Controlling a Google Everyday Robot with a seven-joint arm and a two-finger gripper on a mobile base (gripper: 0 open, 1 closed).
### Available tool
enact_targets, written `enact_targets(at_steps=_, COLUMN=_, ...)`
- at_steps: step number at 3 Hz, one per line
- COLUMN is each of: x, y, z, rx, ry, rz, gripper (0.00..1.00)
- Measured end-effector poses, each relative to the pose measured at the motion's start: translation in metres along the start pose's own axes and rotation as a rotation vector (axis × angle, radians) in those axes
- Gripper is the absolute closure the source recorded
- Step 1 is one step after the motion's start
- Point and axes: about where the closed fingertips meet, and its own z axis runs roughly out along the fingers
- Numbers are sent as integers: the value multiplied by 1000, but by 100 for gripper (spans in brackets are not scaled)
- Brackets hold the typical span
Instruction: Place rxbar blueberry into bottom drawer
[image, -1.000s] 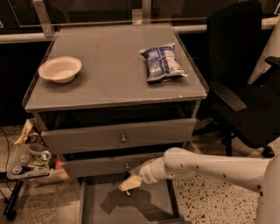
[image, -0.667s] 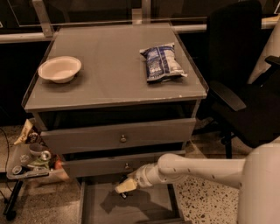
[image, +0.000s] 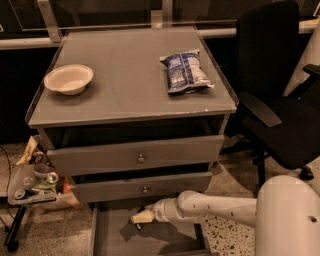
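Note:
The bottom drawer (image: 167, 241) is pulled out below the cabinet and shows a flat grey floor. My gripper (image: 142, 216) hangs just over the back left part of this drawer, with the white arm (image: 215, 207) reaching in from the right. A small dark piece (image: 138, 226) shows right under the gripper's tip. I cannot tell whether it is the rxbar blueberry, which is otherwise not plainly in view. The gripper's shadow lies on the drawer floor beneath it.
A blue-and-white chip bag (image: 185, 71) and a white bowl (image: 69, 78) lie on the cabinet top (image: 125, 85). The two upper drawers (image: 140, 156) are shut above the arm. A black office chair (image: 280, 100) stands to the right and a cluttered stand (image: 35, 185) to the left.
The gripper has moved a little to the left and lower over the bottom drawer. The bag, the bowl and the drawers have not moved.

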Motion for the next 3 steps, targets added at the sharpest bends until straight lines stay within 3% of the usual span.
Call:
enact_targets(at_steps=2, x=11, y=-10, z=16, rx=19, ry=-11, rz=24, gripper=100)
enact_targets(at_steps=3, x=24, y=-27, z=32, rx=81, ry=-21, rz=51, gripper=100)
